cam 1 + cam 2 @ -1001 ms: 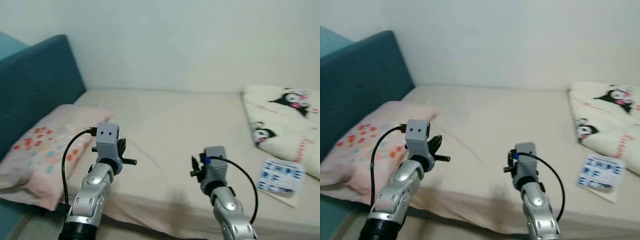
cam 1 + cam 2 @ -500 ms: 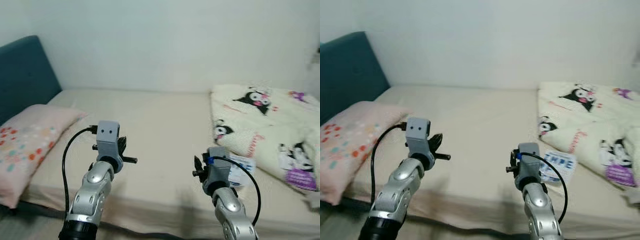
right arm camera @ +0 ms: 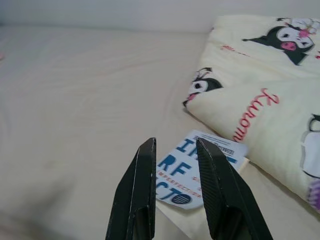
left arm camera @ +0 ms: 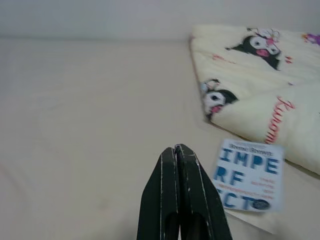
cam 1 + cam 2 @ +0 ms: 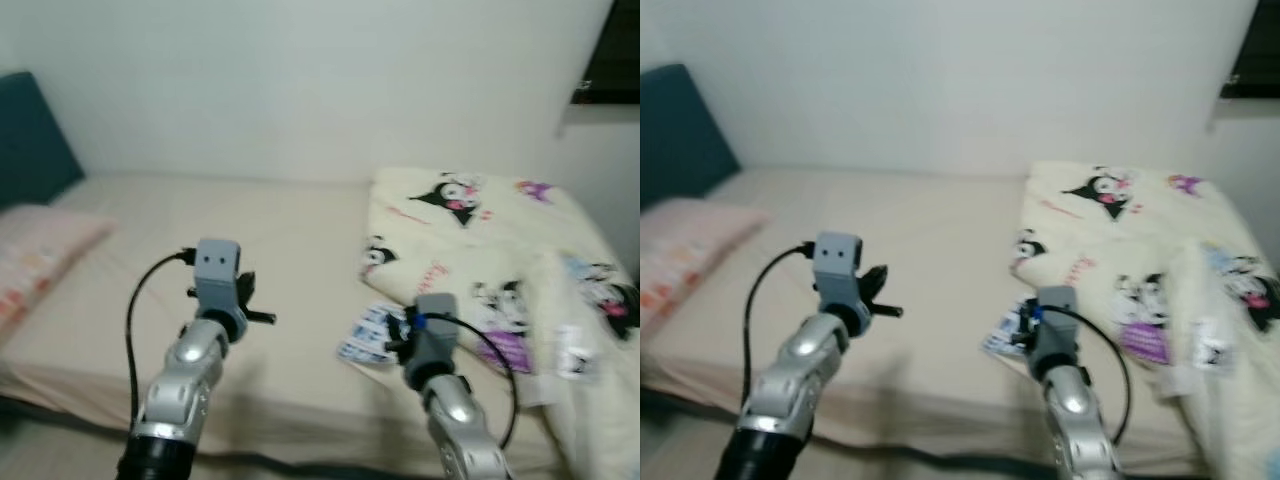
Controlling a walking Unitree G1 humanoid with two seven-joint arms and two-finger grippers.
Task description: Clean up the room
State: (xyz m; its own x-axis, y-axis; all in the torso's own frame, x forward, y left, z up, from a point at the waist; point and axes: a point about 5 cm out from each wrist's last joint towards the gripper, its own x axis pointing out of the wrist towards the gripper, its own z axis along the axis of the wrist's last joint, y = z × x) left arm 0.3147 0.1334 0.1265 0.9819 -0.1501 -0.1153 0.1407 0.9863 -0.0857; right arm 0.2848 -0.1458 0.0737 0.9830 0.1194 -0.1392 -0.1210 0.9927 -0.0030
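Lying flat on smooth beige bed (image 5: pixel 300 250): rectangular glossy book (image 3: pixel 197 170), beside puffy printed quilt (image 5: pixel 470 240).

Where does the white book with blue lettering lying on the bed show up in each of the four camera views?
Left eye view: white book with blue lettering, on the beige sheet beside the right gripper.
Right eye view: same book, partly behind that gripper.
Left wrist view: book, beyond the shut left gripper.
Right wrist view: book, between the open fingers.
Shared landmark: cream cartoon-print blanket, its edge touching the book.
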